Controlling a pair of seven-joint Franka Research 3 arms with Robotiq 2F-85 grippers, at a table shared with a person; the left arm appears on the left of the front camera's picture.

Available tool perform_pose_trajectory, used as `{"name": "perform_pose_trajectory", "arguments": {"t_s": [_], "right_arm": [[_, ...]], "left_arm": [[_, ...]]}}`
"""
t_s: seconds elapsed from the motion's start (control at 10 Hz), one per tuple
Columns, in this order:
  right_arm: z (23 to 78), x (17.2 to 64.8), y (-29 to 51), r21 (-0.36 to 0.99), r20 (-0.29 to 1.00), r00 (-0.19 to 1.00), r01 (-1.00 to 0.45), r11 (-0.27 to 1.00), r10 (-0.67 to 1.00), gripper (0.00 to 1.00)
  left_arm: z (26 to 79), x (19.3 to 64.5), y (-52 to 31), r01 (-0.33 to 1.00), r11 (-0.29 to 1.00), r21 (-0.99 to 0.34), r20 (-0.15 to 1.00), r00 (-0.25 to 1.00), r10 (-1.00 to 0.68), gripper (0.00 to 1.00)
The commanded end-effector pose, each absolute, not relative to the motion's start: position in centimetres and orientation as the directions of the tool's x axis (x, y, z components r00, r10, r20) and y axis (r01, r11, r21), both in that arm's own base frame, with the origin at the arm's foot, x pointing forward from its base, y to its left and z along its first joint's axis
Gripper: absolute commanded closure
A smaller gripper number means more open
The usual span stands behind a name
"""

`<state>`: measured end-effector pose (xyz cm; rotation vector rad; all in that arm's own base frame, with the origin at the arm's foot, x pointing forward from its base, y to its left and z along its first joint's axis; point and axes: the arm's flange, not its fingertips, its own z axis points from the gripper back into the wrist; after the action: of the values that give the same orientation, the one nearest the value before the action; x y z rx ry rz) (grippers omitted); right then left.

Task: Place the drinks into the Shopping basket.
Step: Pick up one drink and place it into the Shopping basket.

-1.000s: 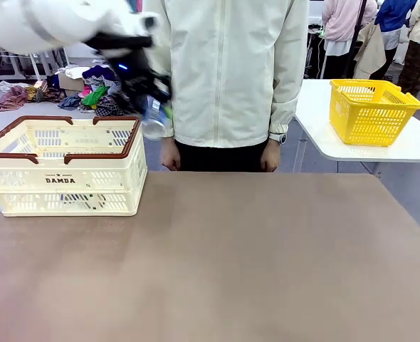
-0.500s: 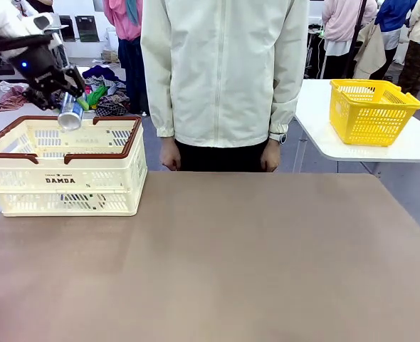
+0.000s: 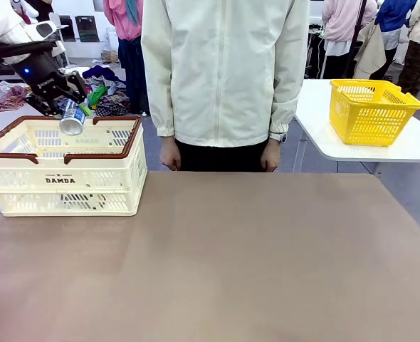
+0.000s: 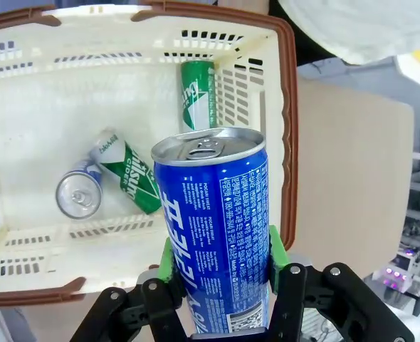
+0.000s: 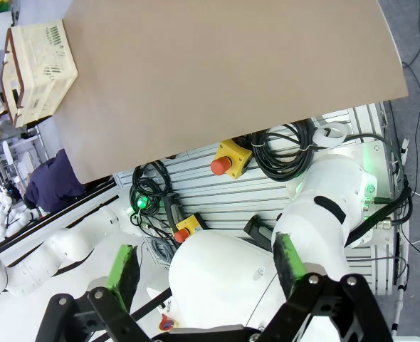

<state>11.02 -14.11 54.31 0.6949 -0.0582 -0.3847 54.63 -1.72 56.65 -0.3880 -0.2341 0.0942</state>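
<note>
The left hand (image 3: 62, 107), closed on the blue can (image 4: 221, 231), hangs directly over the cream basket (image 3: 128, 142) at the bench's far left, can tilted, ready to drop.

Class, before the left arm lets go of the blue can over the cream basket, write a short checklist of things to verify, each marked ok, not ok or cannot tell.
1. Left gripper shut on the blue can: ok.
2. Can above the cream basket opening: ok.
3. Room among the cans already inside: ok.
4. Person's hands away from the basket: ok.
5. Right gripper open and away from the basket: ok.
6. Drop height safe: cannot tell.
</note>
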Motion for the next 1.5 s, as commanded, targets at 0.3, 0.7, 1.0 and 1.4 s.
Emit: {"name": "perform_pose_trajectory", "arguments": {"t_s": [0.3,0.7,1.0,1.4], "right_arm": [[54.4,10.0,-14.2,0.646,-0.059,0.935,0.302,0.701,-0.348,0.0],[54.4,10.0,-14.2,0.646,-0.059,0.935,0.302,0.701,-0.348,0.0],[54.4,10.0,-14.2,0.646,-0.059,0.935,0.302,0.701,-0.348,0.0],[54.4,10.0,-14.2,0.646,-0.059,0.935,0.302,0.701,-0.348,0.0]], "left_arm": [[51.5,58.1,-2.7,0.04,0.945,-0.323,0.188,0.982,0.023,1.0],[47.0,59.7,-4.8,0.065,0.967,-0.246,0.161,0.987,-0.025,1.0],[44.6,59.9,-5.0,0.021,0.978,-0.207,0.119,0.993,0.004,1.0],[42.8,60.7,-6.3,0.019,0.989,-0.147,0.098,0.995,-0.005,1.0]]}}
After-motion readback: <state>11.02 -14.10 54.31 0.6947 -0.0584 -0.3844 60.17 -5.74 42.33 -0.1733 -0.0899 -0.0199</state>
